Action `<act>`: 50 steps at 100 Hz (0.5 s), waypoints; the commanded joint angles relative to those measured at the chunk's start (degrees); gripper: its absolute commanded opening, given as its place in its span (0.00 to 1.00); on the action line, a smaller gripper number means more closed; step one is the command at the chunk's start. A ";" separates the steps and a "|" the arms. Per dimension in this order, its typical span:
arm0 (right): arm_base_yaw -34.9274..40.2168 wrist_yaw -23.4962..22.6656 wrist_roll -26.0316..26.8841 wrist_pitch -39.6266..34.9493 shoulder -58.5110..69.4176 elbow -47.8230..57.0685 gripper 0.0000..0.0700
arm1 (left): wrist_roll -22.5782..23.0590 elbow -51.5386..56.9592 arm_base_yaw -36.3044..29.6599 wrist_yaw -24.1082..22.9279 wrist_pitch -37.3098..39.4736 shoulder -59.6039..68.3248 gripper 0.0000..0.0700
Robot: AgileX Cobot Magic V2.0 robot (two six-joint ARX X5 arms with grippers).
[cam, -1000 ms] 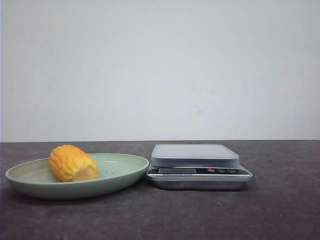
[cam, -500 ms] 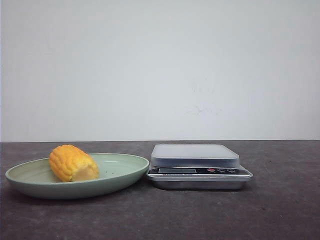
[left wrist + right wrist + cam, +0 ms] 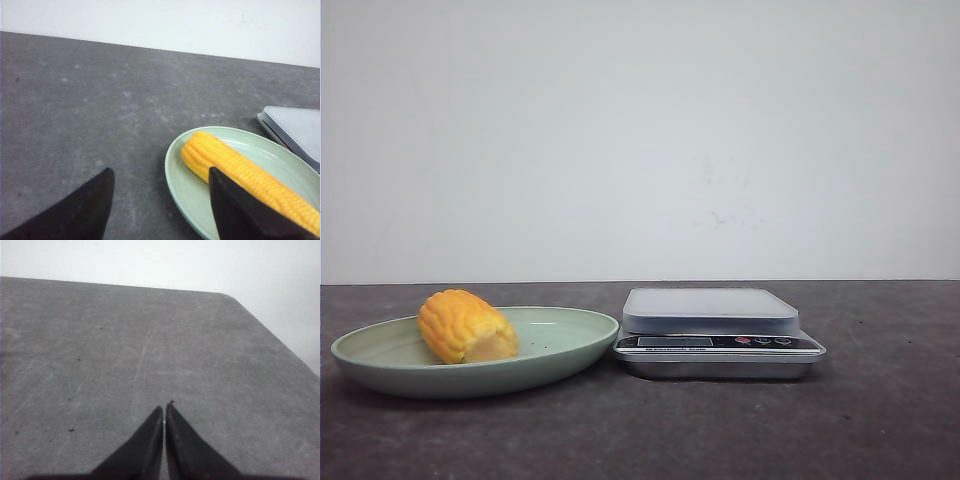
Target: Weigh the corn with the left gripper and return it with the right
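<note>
The corn [image 3: 466,326] is lying on its side in the green plate [image 3: 560,360], on the plate's 9 o'clock half. The scale [image 3: 718,332] is sitting just beside the plate at 3 o'clock on the desk [image 3: 880,420]. The left gripper [image 3: 160,200] is holding its fingers [image 3: 85,210] wide apart, gripping nothing, near the corn. The right gripper [image 3: 164,440] is holding its fingers pressed together, empty, above bare desk.

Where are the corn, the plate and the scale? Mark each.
corn [image 3: 466,325], front view, middle of the kernel rows.
plate [image 3: 565,330], front view, bare inner surface near the rim.
scale [image 3: 709,303], front view, weighing platform.
</note>
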 commanded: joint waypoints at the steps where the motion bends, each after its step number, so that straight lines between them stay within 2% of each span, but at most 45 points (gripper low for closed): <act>1: -0.22 0.02 0.63 0.55 -0.04 -0.04 0.00 | -0.37 -1.01 -0.13 -0.15 -0.33 -0.07 0.50; 50: -0.22 -0.09 0.76 0.98 -0.04 -0.04 0.00 | -0.37 -1.01 -0.13 -0.15 -0.35 -0.07 0.50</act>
